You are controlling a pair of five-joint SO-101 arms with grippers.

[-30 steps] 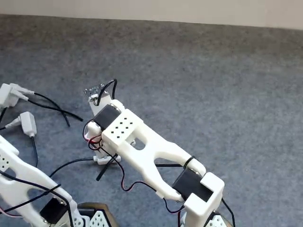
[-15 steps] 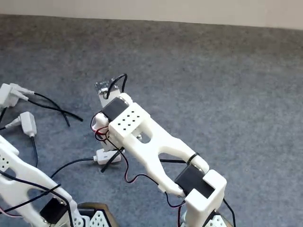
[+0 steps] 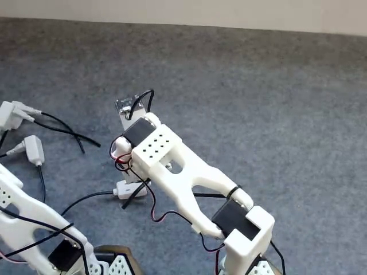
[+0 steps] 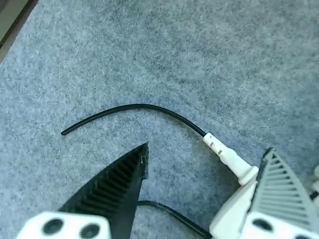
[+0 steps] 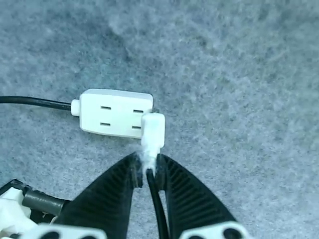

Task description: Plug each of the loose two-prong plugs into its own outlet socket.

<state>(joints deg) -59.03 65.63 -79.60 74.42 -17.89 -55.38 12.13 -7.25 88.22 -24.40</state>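
A white two-socket outlet (image 5: 112, 113) lies on the grey carpet, with a black cord leaving one end. A white two-prong plug (image 5: 153, 130) stands at the socket nearest my right gripper (image 5: 148, 168), which is shut on the plug's tail and cord. In the high view this outlet (image 3: 129, 189) peeks out under the right arm (image 3: 155, 152). My left gripper (image 4: 207, 149) is open just above the carpet. A second white plug (image 4: 228, 158) with a black cord (image 4: 134, 106) lies between its fingers, close to the pale one. Two white outlets with plugs (image 3: 11, 112) (image 3: 34, 149) at them rest at the far left.
Black cords (image 3: 69, 133) trail across the carpet from the plugs at the left. The left arm (image 3: 34, 223) crosses the lower left corner. Grey carpet spreads open toward the right and the back, up to a pale wall strip (image 3: 229, 14).
The right arm's wrist has swung a little farther back and to the right than a second ago, uncovering more of the outlet. It has kept still over the last half second.
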